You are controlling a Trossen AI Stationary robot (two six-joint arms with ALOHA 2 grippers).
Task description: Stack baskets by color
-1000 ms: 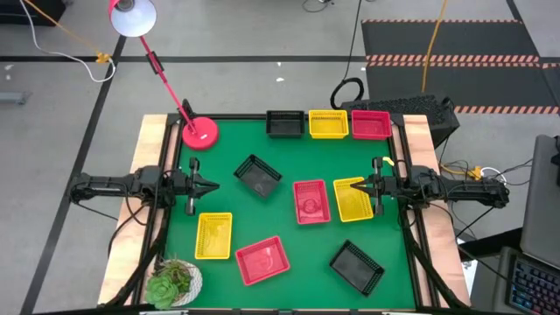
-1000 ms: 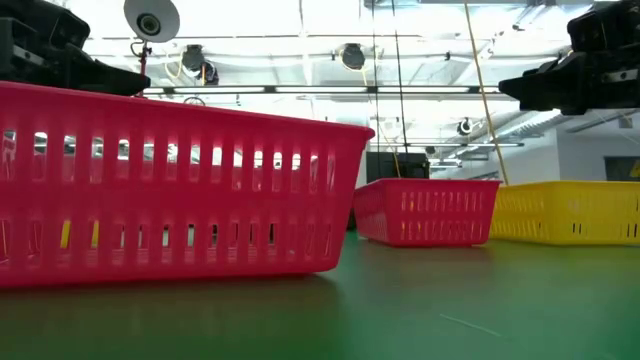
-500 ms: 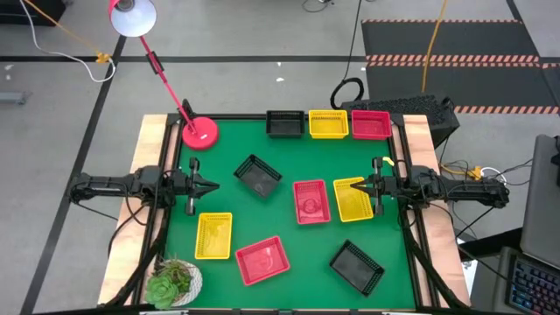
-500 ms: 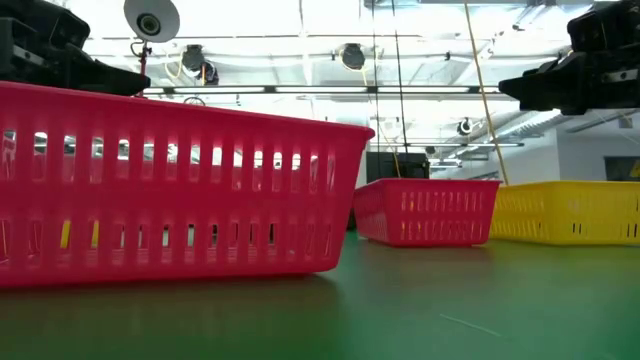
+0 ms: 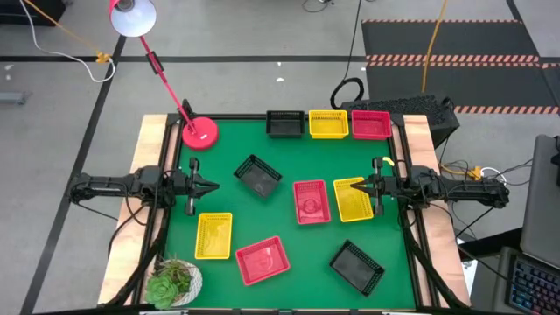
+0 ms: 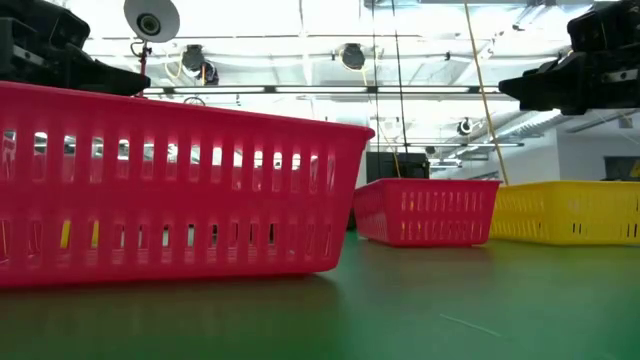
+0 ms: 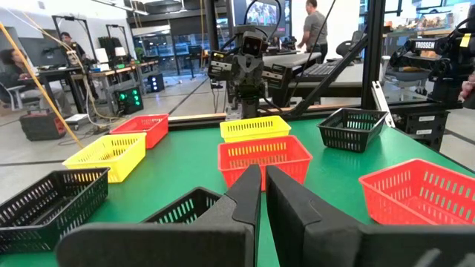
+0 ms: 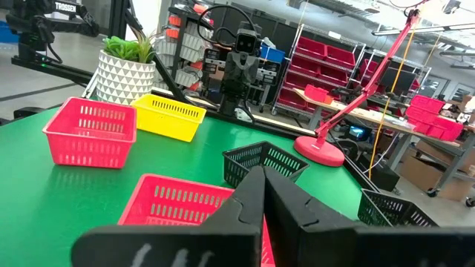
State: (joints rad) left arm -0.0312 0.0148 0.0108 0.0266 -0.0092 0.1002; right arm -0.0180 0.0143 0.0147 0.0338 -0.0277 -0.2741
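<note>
Green worktop [image 5: 289, 162] is carrying all nine baskets, none nested yet by the look of it. Along the far edge sit a black basket [image 5: 284, 124], a yellow basket [image 5: 328, 124] and a red basket [image 5: 370, 124] side by side, which I'd guess are the bases for the three colour stacks. The other six are scattered: a tilted black one [image 5: 257, 176] mid-left, a red one [image 5: 310, 201] touching or nearly touching a yellow one [image 5: 353, 199] mid-right, another yellow [image 5: 213, 234] near-left, a skewed red [image 5: 262, 260] at the near edge, and a skewed black [image 5: 357, 267] near-right.

Handling-wise, these look like thin moulded plastic with slotted walls, so light, a bit flexy, and probably slick on the flat faces. I'd pinch one wall at the rim, one finger inside and one outside, middle of a long side so it doesn't swing. They're all alike, so they should nest easily if dropped in square.

The left pincer [image 5: 211, 185] hovers at the left edge with its fingers nearly together, holding nothing. The right pincer [image 5: 357, 185] is over the corner of the mid-right yellow basket, fingers fully together, also empty as far as I can tell.

Compared with a second ago: nothing has changed. Arms and baskets are all in the same spots.
</note>
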